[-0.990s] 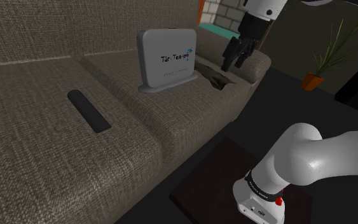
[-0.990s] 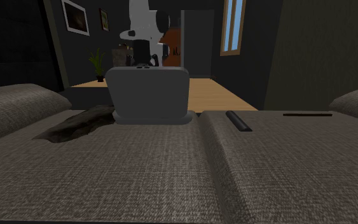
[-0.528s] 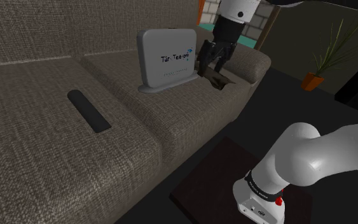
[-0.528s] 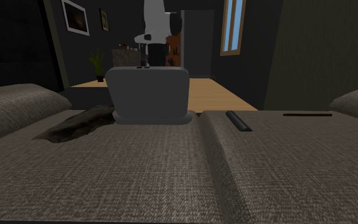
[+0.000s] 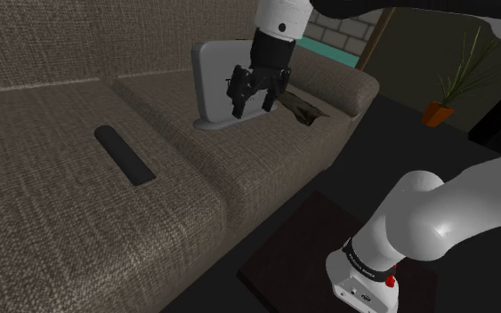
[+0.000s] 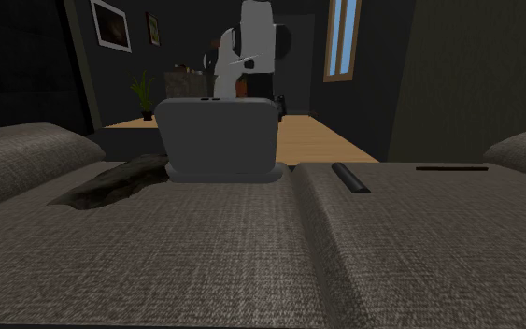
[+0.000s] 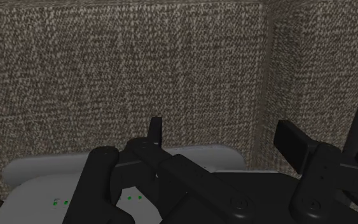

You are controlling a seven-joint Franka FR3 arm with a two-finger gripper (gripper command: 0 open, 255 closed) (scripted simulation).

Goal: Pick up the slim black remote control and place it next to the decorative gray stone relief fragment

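The slim black remote (image 5: 124, 156) lies flat on the sofa's left seat cushion in the shoulder view, and it lies by the cushion seam in the second exterior view (image 6: 350, 178). The dark grey stone relief fragment (image 5: 307, 110) rests on the right cushion near the sofa arm, and shows as a flat dark slab (image 6: 111, 184) in the second exterior view. My gripper (image 5: 253, 104) hangs open and holds nothing, above the right cushion, just in front of a white box-shaped device (image 5: 214, 84). It is far from the remote. In the wrist view the fingers (image 7: 225, 143) stand apart over the device (image 7: 44, 191).
The white device (image 6: 219, 140) stands upright between the remote and the stone fragment. The brown fabric sofa (image 5: 44, 222) has a backrest and a padded arm (image 5: 342, 84). A potted plant (image 5: 453, 84) stands off to the right. My stand (image 5: 328, 258) is at the lower right.
My gripper has swung from above the sofa arm toward the shoulder view's left and lower, passing the stone fragment to the front of the white device. Remote and fragment have not moved.
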